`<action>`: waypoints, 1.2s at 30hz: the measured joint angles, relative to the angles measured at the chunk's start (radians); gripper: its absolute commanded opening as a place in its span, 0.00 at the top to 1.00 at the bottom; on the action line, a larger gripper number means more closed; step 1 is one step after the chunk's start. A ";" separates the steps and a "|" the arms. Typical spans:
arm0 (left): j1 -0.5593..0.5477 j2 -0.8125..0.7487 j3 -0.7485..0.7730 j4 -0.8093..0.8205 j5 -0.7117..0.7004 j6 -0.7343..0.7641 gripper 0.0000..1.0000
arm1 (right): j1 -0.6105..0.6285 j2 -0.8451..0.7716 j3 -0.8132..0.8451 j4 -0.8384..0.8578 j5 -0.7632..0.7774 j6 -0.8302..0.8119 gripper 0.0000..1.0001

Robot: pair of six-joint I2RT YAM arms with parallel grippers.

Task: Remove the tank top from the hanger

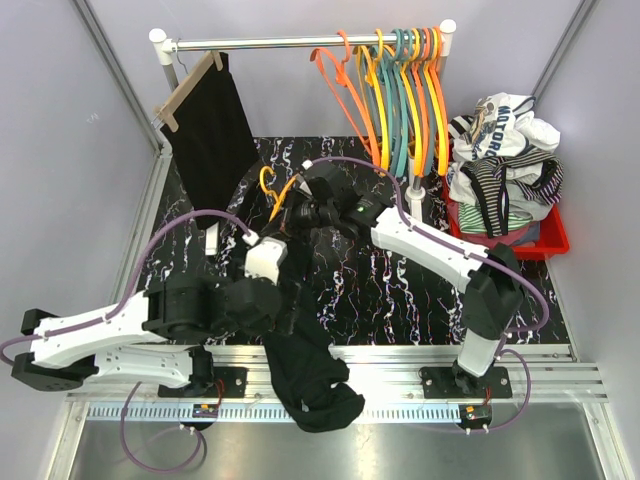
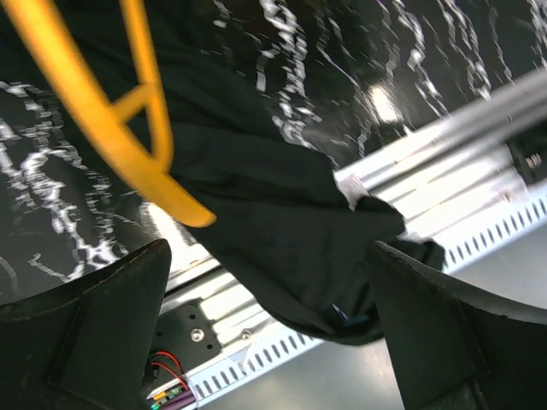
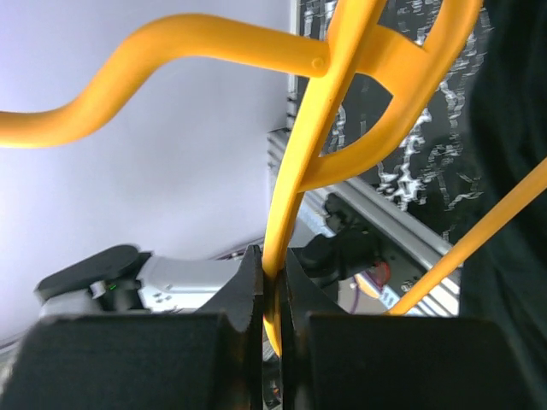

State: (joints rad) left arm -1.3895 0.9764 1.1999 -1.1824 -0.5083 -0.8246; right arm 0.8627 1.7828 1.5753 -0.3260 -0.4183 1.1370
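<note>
Plastic fills the slit between the right fingers [image 3: 244, 295]: they are clamped on a thin bar of the yellow-orange hanger [image 3: 316, 64], whose hook curves off to the left in the right wrist view. We see the hanger held above the middle of the counter [image 1: 400, 300], a black surface veined with white. The left fingers [image 2: 111, 316] stand wide apart and grip nothing. Beyond them lies the tank top [image 2: 282, 231], and one arm of the hanger crosses the upper left of that view.

The tank top is plain black, limp and creased. From the top camera it runs as a long rumpled band from just under the hanger toward the arm bases. It passes over the counter's near edge and ends in a bunched heap on the metal rails [image 1: 560, 375]. We cannot tell whether a strap is looped on the hanger.

The left arm's dark wrist sits close against the band's left side; we cannot tell whether it touches. Along the far edge a rack bar [image 1: 300, 42] carries a wooden hanger [image 1: 190, 88] with a black garment and a cluster of orange and teal hangers [image 1: 400, 90]. A red basket [image 1: 550, 243] heaped with clothes [image 1: 500, 150] stands at the far right.
</note>
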 measured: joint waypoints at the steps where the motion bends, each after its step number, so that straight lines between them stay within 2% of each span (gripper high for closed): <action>1: 0.000 -0.008 0.001 -0.015 -0.029 -0.017 0.01 | 0.000 -0.006 -0.001 0.008 -0.009 0.011 1.00; 9: 0.000 -0.076 0.010 -0.060 -0.150 -0.064 0.01 | -0.001 -0.043 -0.045 0.058 -0.069 0.054 1.00; 19: 0.035 -0.051 -0.016 0.021 -0.174 -0.017 0.02 | -0.001 -0.058 -0.108 0.132 -0.146 0.124 1.00; 23: 0.059 0.001 -0.016 0.051 -0.168 0.014 0.28 | -0.001 -0.066 -0.108 0.159 -0.152 0.148 1.00; 24: 0.065 0.011 -0.016 0.057 -0.164 0.021 0.43 | -0.001 -0.069 -0.108 0.165 -0.152 0.152 1.00; 27: 0.081 0.025 -0.016 0.063 -0.156 0.036 0.64 | -0.001 -0.082 -0.108 0.178 -0.153 0.163 1.00; 28: 0.086 0.024 -0.016 0.060 -0.156 0.038 0.99 | -0.001 -0.086 -0.108 0.179 -0.154 0.163 1.00; 30: 0.102 0.007 -0.018 0.014 -0.190 0.024 1.00 | -0.009 -0.096 -0.114 0.172 -0.166 0.167 1.00; 34: 0.104 -0.029 -0.023 0.024 -0.187 0.013 1.00 | -0.008 -0.105 -0.119 0.195 -0.173 0.178 1.00; 35: 0.104 -0.033 -0.023 0.028 -0.187 0.013 1.00 | -0.008 -0.106 -0.123 0.203 -0.172 0.180 0.98; 36: 0.104 -0.035 -0.023 0.029 -0.186 0.012 1.00 | -0.008 -0.109 -0.125 0.204 -0.174 0.182 0.88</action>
State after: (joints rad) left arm -1.2858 0.9409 1.1774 -1.1530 -0.6941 -0.8127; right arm 0.8547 1.6737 1.4502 -0.1215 -0.5926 1.3186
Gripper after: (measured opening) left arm 0.176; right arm 0.047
